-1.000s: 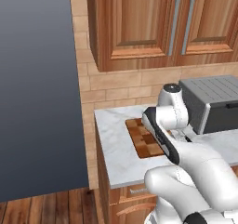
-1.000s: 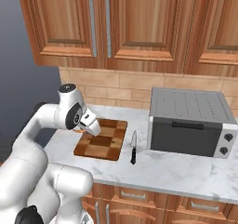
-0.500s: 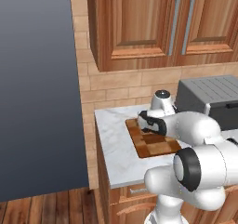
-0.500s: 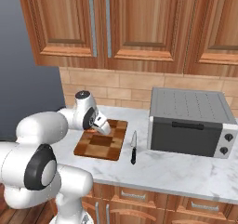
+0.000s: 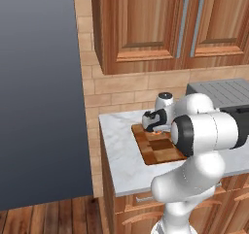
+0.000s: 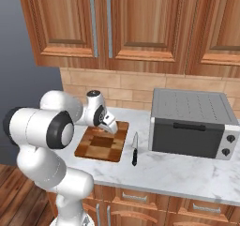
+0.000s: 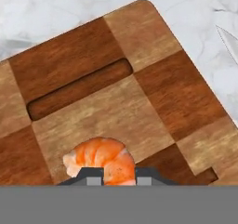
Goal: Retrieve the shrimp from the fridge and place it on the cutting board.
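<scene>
1. The tool (image 7: pixel 118 172) pinched the shrimp (image 7: pixel 103 160) between its tips, held low over the board (image 7: pixel 116 102) so it could be set down there, I judged.
2. The board lay on the bench (image 6: pixel 187 173), a knife (image 6: pixel 135 150) just beside it, an oven (image 6: pixel 192 124) farther right, and the fridge (image 5: pixel 39 97) stood shut.
3. Half a second earlier the arm had stood about as low; it had since shifted over the board.
</scene>
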You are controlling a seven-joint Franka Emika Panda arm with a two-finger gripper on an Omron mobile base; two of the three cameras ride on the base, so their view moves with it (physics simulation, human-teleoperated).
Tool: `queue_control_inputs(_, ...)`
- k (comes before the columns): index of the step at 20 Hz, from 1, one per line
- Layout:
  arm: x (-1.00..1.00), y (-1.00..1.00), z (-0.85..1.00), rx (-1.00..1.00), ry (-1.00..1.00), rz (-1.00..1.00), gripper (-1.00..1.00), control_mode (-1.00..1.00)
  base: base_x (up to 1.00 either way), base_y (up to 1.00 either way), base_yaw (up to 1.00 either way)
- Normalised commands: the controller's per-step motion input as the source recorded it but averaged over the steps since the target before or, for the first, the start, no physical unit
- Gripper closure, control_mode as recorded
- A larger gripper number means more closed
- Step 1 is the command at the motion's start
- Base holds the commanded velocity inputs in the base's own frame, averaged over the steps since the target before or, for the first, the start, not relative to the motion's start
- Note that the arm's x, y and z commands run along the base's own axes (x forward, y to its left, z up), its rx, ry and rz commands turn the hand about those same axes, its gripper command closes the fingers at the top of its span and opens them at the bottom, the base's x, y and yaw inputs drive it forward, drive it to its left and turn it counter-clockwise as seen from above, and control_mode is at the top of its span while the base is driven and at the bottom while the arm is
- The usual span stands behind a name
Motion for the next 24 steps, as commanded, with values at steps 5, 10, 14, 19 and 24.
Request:
queue_control_inputs(5,0.06,-0.11,-0.71,0.00,0.01,0.00,1.00,-1.00,0.00,0.00,0.00)
queue_control_inputs(10,0.04,0.00,-0.33,0.01,0.00,0.00,1.00,-1.00,0.00,0.00,0.00)
queue_control_inputs(14,0.03,0.00,-0.20,0.01,0.00,0.00,-1.00,-1.00,0.00,0.00,0.00)
queue_control_inputs(19,0.00,0.00,-0.01,0.00,0.00,0.00,-1.00,-1.00,0.00,0.00,0.00)
queue_control_inputs(24,-0.21,0.08,0.15,0.00,0.00,0.00,-1.00,-1.00,0.00,0.00,0.00)
